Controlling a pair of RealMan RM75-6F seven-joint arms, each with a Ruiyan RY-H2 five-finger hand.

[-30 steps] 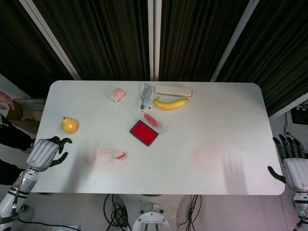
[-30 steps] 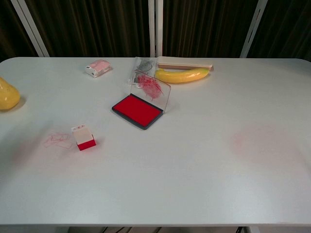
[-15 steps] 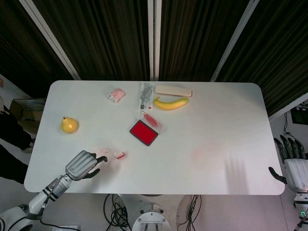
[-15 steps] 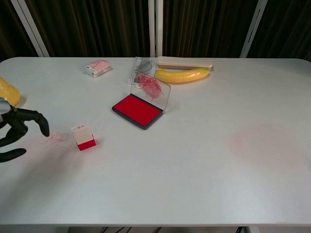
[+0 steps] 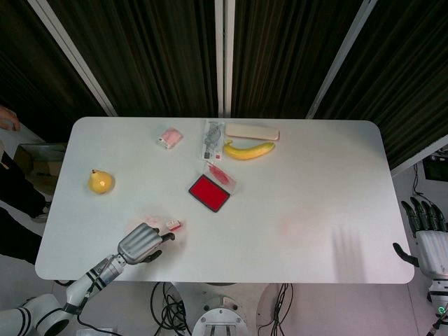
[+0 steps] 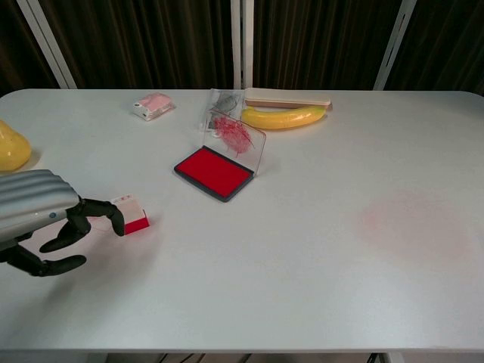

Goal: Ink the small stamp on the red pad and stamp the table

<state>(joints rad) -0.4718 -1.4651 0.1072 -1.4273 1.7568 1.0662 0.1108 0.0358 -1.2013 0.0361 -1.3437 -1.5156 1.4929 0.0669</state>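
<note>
The small stamp (image 5: 173, 225) (image 6: 132, 213), white on top with a red base, lies on the white table (image 5: 301, 168) at the front left. My left hand (image 5: 143, 243) (image 6: 45, 219) hovers just left of it, dark fingers curled toward it and holding nothing; its fingertips (image 6: 115, 224) are very near the stamp's side. The red ink pad (image 5: 209, 192) (image 6: 214, 172) sits open near the table's middle, its clear lid (image 6: 239, 140) tilted up and smeared red. My right hand (image 5: 427, 241) hangs off the table's right edge, fingers spread, empty.
A yellow pear (image 5: 101, 182) (image 6: 10, 147) lies at the left. A banana (image 5: 248, 150) (image 6: 283, 117), a flat beige box (image 5: 251, 131), a clear packet (image 5: 212, 139) and a small pink packet (image 5: 169, 138) (image 6: 152, 105) lie along the back. Faint red smears (image 6: 408, 219) mark the table's right.
My left hand has slid right across the front of the table, from its left edge to just beside the small stamp. The stamp and the right hand have stayed put.
</note>
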